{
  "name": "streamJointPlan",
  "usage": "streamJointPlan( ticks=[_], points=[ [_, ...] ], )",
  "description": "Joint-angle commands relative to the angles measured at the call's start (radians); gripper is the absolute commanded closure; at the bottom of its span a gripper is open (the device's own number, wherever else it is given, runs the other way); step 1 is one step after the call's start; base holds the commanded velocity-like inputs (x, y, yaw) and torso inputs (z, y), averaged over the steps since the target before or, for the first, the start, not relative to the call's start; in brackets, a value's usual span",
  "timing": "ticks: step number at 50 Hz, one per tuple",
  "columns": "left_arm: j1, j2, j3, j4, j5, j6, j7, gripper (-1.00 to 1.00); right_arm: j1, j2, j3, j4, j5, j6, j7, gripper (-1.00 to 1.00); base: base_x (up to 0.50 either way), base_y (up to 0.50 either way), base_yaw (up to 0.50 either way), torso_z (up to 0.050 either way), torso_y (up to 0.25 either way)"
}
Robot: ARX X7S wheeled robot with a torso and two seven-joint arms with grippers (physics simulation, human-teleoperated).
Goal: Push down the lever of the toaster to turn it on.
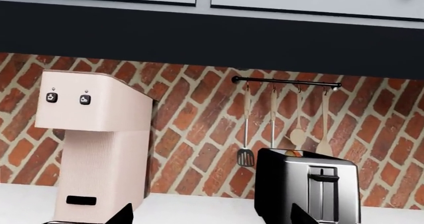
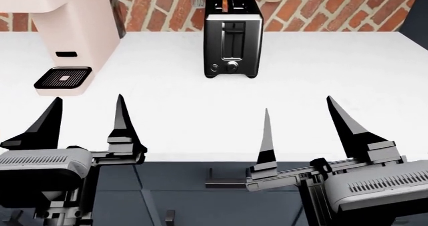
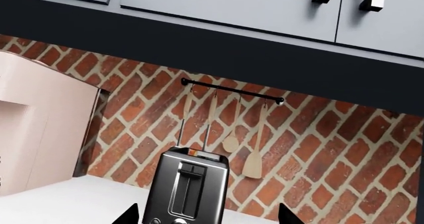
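Lever: the small black rectangular slider tab (image 2: pixel 233 31) is being shown at the top of its tall narrow vertical slot, so it is judged not yet pressed.
Axis: the slot's long axis is being seen as upright, so a straight downward push is judged to be called for.
Toaster: the tall glossy black toaster with silver trim (image 2: pixel 232 34) is being shown standing at the back of the white counter (image 2: pixel 321 75), against the red brick wall (image 2: pixel 334 8), its lever face turned toward the robot.
Direction: the lever is lying ahead of both grippers, well apart from them, roughly between the two.
Nearer arm: the right gripper (image 2: pixel 304 131) is judged slightly nearer.
Right gripper: wide open, nothing held.
Left gripper (image 2: pixel 83 121): wide open, nothing held.
Room: bare counter is lying between grippers and toaster.
Neighbour: the pale pink coffee machine (image 2: pixel 63 30) is standing well to the toaster's left.
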Motion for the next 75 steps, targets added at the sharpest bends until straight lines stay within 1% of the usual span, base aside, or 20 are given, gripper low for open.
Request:
streamJointPlan(
  ticks=[1,30,39,43,47,50,63,64,70,75],
  points=[
    [0.017,-0.015,0.0,0.01,-0.007,0.01,-0.004,-1.0,-0.009,0.008,-0.009,-0.026,-0.006,0.009,0.009,-1.0,0.5,0.0,0.0,0.0,0.0],
    [0.018,-0.03,0.022,-0.008,-0.013,0.024,-0.018,-1.0,0.001,0.013,0.003,0.0,0.013,-0.003,0.028,-1.0,0.5,0.0,0.0,0.0,0.001],
    [0.029,-0.037,0.026,-0.012,-0.014,0.037,-0.019,-1.0,0.02,0.016,0.005,0.018,0.021,-0.018,0.03,-1.0,0.0,0.0,0.0,0.0,0.0],
    [0.03,-0.038,0.03,-0.031,-0.011,0.05,-0.015,-1.0,0.087,0.021,-0.011,0.011,0.028,0.063,0.003,-1.0,0.0,0.0,0.0,0.0,0.0],
    [0.031,-0.039,0.03,-0.035,-0.013,0.052,-0.017,-1.0,0.211,0.013,-0.01,0.032,0.066,0.17,-0.042,-1.0,0.0,0.0,0.0,0.0,0.0],
    [0.03,-0.038,0.034,-0.048,-0.012,0.058,-0.016,-1.0,0.291,0.002,-0.007,0.072,0.09,0.219,-0.065,-1.0,0.0,0.0,0.0,0.0,0.0],
    [0.083,-0.05,0.022,-0.055,-0.023,0.094,-0.005,-1.0,0.429,-0.034,0.011,0.328,0.128,0.158,-0.087,-1.0,0.0,0.0,0.0,0.0,0.0],
    [0.083,-0.05,0.023,-0.056,-0.023,0.095,-0.004,-1.0,0.436,-0.036,0.012,0.345,0.129,0.149,-0.087,1.0,0.0,0.0,0.0,0.0,0.0],
    [0.066,-0.047,0.035,-0.086,-0.014,0.103,-0.002,-1.0,0.459,-0.044,-0.006,0.44,0.13,0.082,-0.096,1.0,0.0,0.0,0.0,0.0,0.0],
    [0.065,-0.048,0.039,-0.099,-0.012,0.11,0.0,-1.0,0.452,-0.058,-0.03,0.461,0.14,0.069,-0.102,1.0,0.0,0.0,0.0,0.0,0.0]
  ],
)
